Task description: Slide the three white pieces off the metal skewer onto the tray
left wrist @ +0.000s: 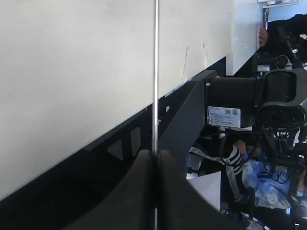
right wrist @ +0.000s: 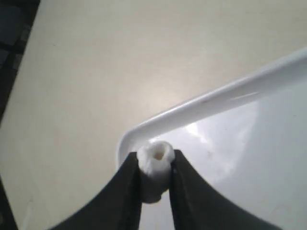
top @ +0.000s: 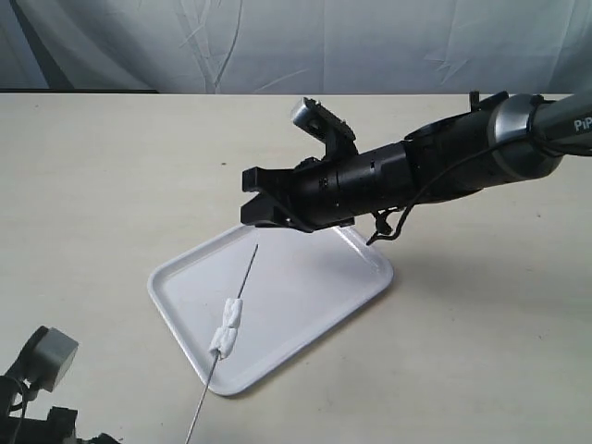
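The metal skewer (top: 242,282) slants low over the white tray (top: 305,287), its tip pointing toward my right gripper (top: 252,200). Two white pieces (top: 227,326) sit threaded on it one after the other, above the tray's near edge. In the right wrist view my right gripper (right wrist: 155,157) is shut on the third white piece (right wrist: 153,178), whose hole faces the camera, above a tray corner (right wrist: 216,98). My left gripper (left wrist: 156,154) is shut on the skewer (left wrist: 156,72) at its lower end. That grip falls below the bottom edge of the exterior view.
The tray lies on a bare beige table (top: 111,185). My right arm (top: 416,166) stretches across from the right above the tray's far corner. The left arm's wrist camera (top: 43,359) shows at the bottom left corner.
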`<control>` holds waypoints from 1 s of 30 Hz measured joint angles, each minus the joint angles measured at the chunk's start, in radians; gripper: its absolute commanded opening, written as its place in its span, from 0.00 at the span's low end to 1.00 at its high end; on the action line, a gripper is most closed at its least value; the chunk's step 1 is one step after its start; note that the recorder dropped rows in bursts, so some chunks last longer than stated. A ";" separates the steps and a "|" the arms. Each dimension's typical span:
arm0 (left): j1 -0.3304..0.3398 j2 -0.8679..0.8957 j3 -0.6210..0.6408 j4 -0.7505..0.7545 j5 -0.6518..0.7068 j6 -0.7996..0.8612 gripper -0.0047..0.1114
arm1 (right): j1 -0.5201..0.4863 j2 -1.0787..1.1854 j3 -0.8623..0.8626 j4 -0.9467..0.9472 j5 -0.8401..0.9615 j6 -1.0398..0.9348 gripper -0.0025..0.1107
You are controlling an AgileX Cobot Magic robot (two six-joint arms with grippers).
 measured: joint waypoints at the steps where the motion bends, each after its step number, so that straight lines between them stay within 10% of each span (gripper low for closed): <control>1: 0.000 0.000 0.000 0.000 0.000 0.000 0.04 | -0.002 0.000 0.000 -0.029 -0.015 0.007 0.24; 6: 0.000 0.000 0.001 0.000 -0.070 0.000 0.04 | -0.014 0.006 0.000 -0.206 -0.017 0.107 0.50; 30: 0.000 0.000 -0.012 -0.045 -0.140 0.000 0.04 | 0.033 0.008 0.000 -0.176 0.317 0.197 0.36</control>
